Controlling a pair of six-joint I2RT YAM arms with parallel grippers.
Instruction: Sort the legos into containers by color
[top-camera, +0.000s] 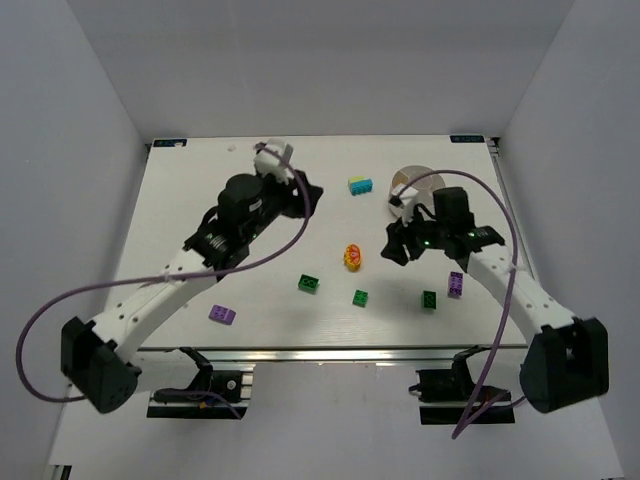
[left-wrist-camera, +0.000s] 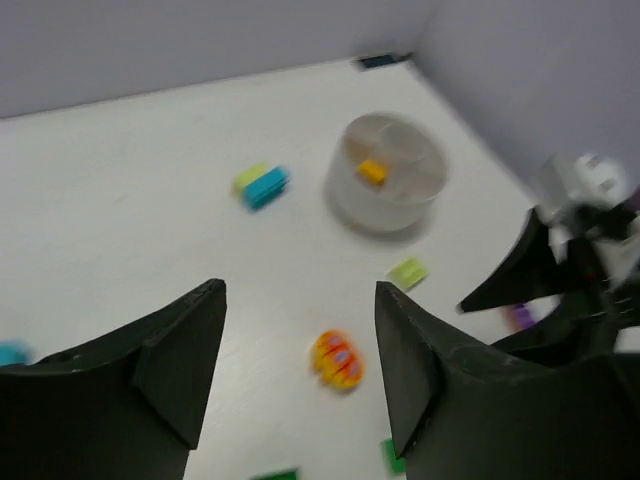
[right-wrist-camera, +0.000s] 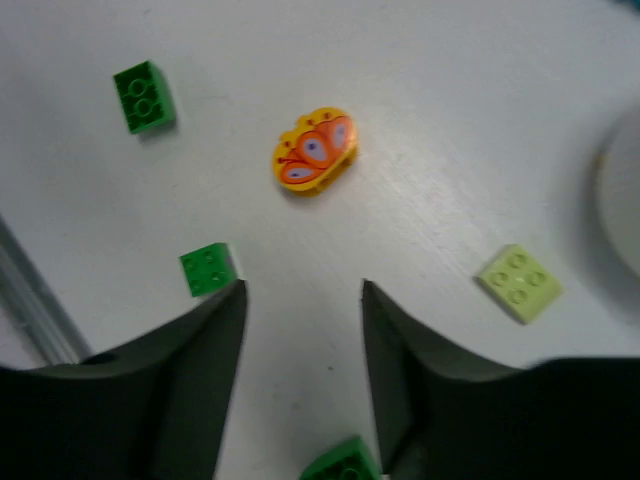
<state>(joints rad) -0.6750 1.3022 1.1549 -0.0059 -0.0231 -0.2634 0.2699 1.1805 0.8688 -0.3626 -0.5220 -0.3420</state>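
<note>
The white divided bowl (left-wrist-camera: 352, 195) stands at the back right and holds an orange brick (left-wrist-camera: 372, 171); the right arm partly hides the bowl in the top view (top-camera: 408, 177). An orange butterfly brick (top-camera: 353, 257) lies mid-table, also in both wrist views (left-wrist-camera: 338, 360) (right-wrist-camera: 315, 150). A cyan and yellow-green stack (top-camera: 360, 186) (left-wrist-camera: 262, 184) lies left of the bowl. A pale yellow-green brick (right-wrist-camera: 519, 282) (left-wrist-camera: 408, 271) lies near the bowl. My left gripper (top-camera: 306, 196) (left-wrist-camera: 300, 290) is open and empty, above the table. My right gripper (top-camera: 393, 245) (right-wrist-camera: 302, 290) is open and empty, just right of the butterfly brick.
Green bricks (top-camera: 309, 283), (top-camera: 360, 297), (top-camera: 429, 298) lie along the front; three show in the right wrist view (right-wrist-camera: 145, 96), (right-wrist-camera: 209, 269), (right-wrist-camera: 345, 462). Purple bricks (top-camera: 455, 284) lie at front left (top-camera: 222, 314) and by the right arm. White walls enclose the table.
</note>
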